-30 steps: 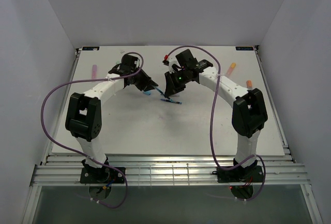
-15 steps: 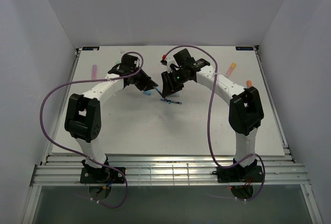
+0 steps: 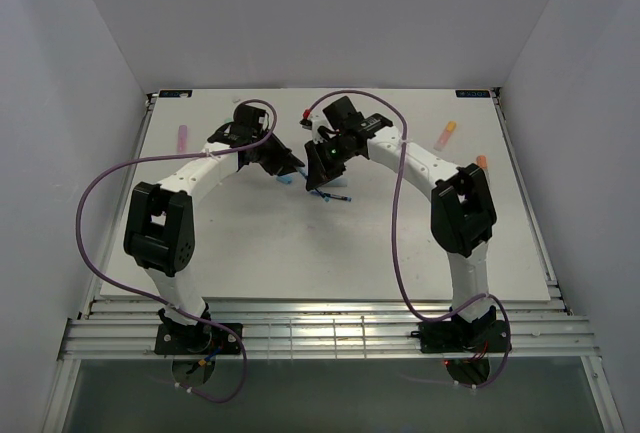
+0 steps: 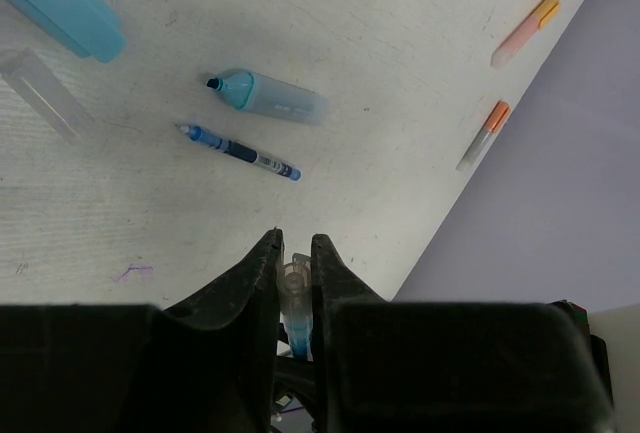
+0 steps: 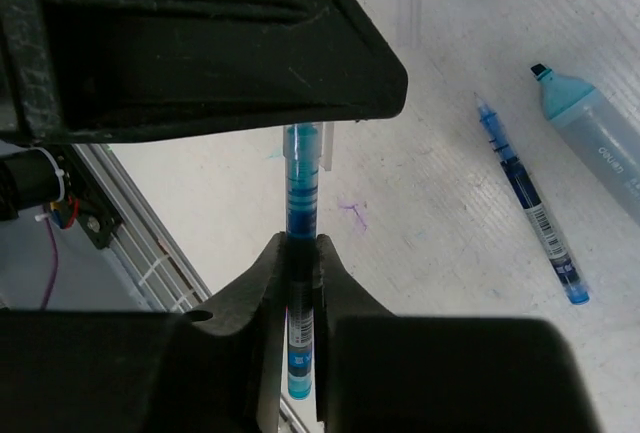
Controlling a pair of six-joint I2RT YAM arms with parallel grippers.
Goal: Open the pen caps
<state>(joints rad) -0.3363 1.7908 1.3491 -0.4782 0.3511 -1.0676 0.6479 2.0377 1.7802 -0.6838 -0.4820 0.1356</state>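
My left gripper [image 3: 295, 166] and right gripper [image 3: 315, 173] meet tip to tip over the middle of the table, both on one thin dark blue pen [image 5: 301, 193]. In the left wrist view my left gripper [image 4: 295, 249] is shut on the pen's clear cap [image 4: 294, 279]. In the right wrist view my right gripper [image 5: 300, 246] is shut on the pen's body. On the table lie an uncapped thin blue pen [image 4: 238, 150], an uncapped light blue highlighter [image 4: 272, 98], a loose light blue cap [image 4: 60, 3] and a loose clear cap [image 4: 40, 93].
A pink highlighter [image 3: 183, 136] lies at the far left. A pink-and-orange highlighter [image 3: 446, 134] and an orange-capped one [image 3: 480, 163] lie at the right, near the wall. The uncapped blue pen [image 3: 335, 196] lies just below the grippers.
My right gripper has moved left to the left gripper and now clamps the body of the pen held there. The left arm has barely moved.
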